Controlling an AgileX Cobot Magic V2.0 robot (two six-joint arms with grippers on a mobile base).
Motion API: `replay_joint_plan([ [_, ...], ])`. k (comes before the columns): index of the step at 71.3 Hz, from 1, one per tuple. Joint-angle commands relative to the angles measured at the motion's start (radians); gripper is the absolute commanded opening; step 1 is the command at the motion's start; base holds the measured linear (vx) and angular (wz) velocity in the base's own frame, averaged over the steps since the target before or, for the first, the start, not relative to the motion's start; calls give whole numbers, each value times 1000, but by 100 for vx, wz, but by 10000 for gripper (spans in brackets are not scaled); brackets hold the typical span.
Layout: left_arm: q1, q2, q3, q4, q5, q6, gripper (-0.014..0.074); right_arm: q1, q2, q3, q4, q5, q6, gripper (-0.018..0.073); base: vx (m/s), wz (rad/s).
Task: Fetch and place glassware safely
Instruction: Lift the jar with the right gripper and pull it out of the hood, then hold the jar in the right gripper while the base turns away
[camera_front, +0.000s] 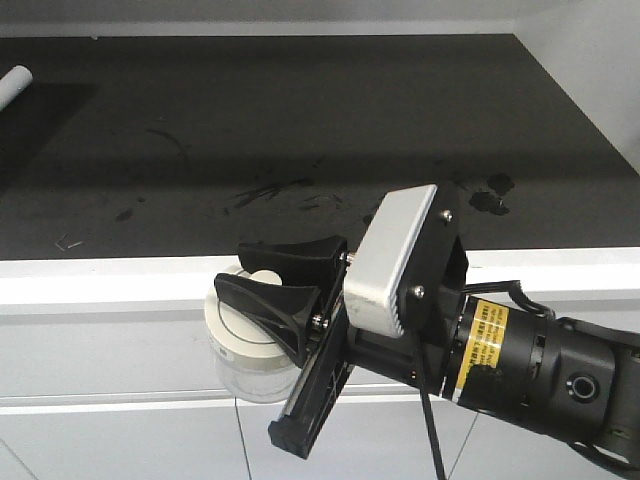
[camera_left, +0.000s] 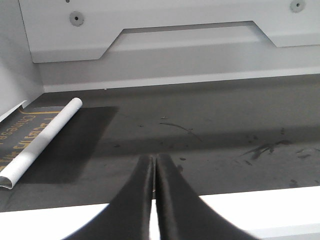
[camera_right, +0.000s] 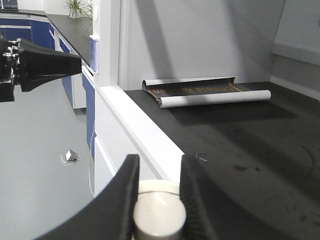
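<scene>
Glass jar (camera_front: 246, 378): small and clear, under an off-white lid (camera_front: 230, 325). It hangs just outside the white front ledge (camera_front: 110, 278), not yet on the tabletop (camera_front: 300, 130), and appears upright.
Step in hand: judged to be holding the jar still in the right hand.
Handling, left: the rolled sheet (camera_left: 42, 142) lies at the far-left end, well apart from the jar. Choose a spot to its right, on bare surface.
Handling, left hand (camera_left: 153, 159): fingers pressed together, carrying nothing, pointed across the ledge. It could support the glass from beneath if the lid proves loose.
Handling, centre: raise the jar until its base clears the ledge, then travel inward slowly and level, without swinging.
Handling, right hand (camera_right: 159, 170): fingers pinch the lid's knob (camera_right: 159, 216), one on each side, and nothing grips the glass body. The lid may part from the jar, so avoid jerks. Let go only once the base rests flat, well in from the edge.
Count, rolled sheet: one.
Count, glass jar: one.
Count, lid with knob: one.
Count, hands: two.
</scene>
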Motion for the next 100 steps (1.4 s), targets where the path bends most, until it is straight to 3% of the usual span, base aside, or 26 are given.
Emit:
replay_joint_plan([
  [1, -5, 7, -26, -10, -67, -10, -7, -1, -29, -28, 29, -81, -5, -3, 0, 0],
  [50, -5, 7, -26, -10, -67, -10, -7, -1, -29, -28, 29, -81, -5, -3, -2, 9],
  [100, -5, 7, -26, -10, -67, -10, -7, -1, -29, -28, 29, -81, -5, -3, -11, 48],
])
